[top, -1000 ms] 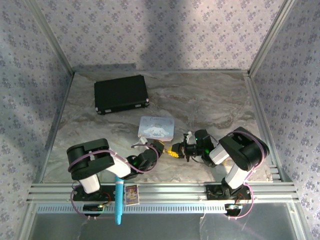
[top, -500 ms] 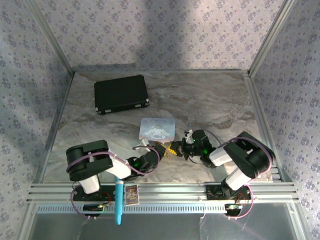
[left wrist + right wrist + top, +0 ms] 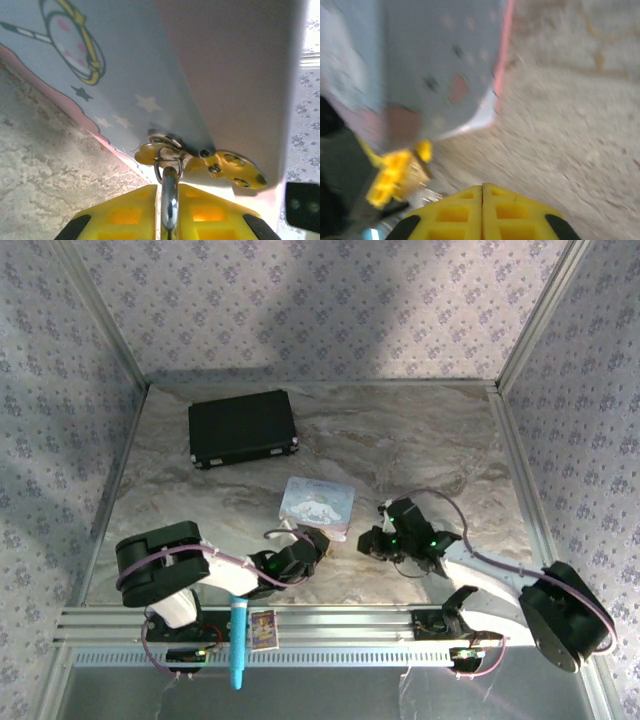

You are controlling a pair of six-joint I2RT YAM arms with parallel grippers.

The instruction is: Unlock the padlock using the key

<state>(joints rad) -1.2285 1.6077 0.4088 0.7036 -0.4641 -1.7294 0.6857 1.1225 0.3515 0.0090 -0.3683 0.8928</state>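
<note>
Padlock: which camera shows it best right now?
Left wrist: close and sharp, the padlock is hooked on the latch of the tin, its shackle pinched in the left claw. In the top view it's too small to make out; the right wrist view is too blurred to tell.

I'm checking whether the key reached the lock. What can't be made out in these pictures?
Padlock body and keyhole: left wrist view, hidden between the left hand's fingers; just its shackle shows.
Key: right wrist view is motion-blurred, so whether the shut right hand holds it is unclear.
Top view: the gap between both hands beside the tin is too small to read.
</note>
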